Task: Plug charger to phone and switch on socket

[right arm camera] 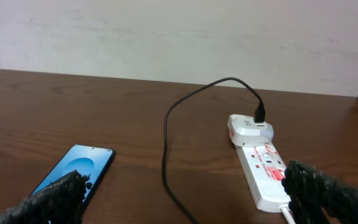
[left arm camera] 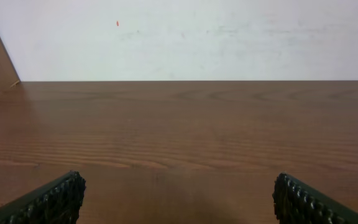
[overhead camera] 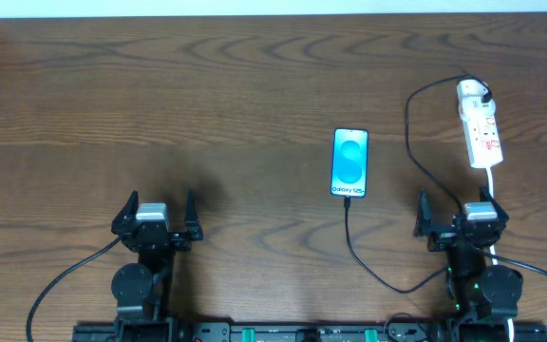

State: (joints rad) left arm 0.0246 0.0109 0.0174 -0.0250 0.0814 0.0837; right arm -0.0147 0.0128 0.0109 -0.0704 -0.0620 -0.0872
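You are looking at the phone [overhead camera: 350,162] lying flat on the counter [overhead camera: 207,95], its turquoise screen glowing. The charger [overhead camera: 348,223] is running its black cable up to the phone's near end, though you cannot tell whether the tip is fully seated. The socket [overhead camera: 480,128] is lying well to the right of the phone, with the charger's plug sitting in its far end. Your left gripper [left arm camera: 179,193] is hovering well to the left of the phone, jaws spread wide and holding nothing. Your right gripper [right arm camera: 182,193] is waiting to the phone's right, nearer you, jaws likewise apart and empty.
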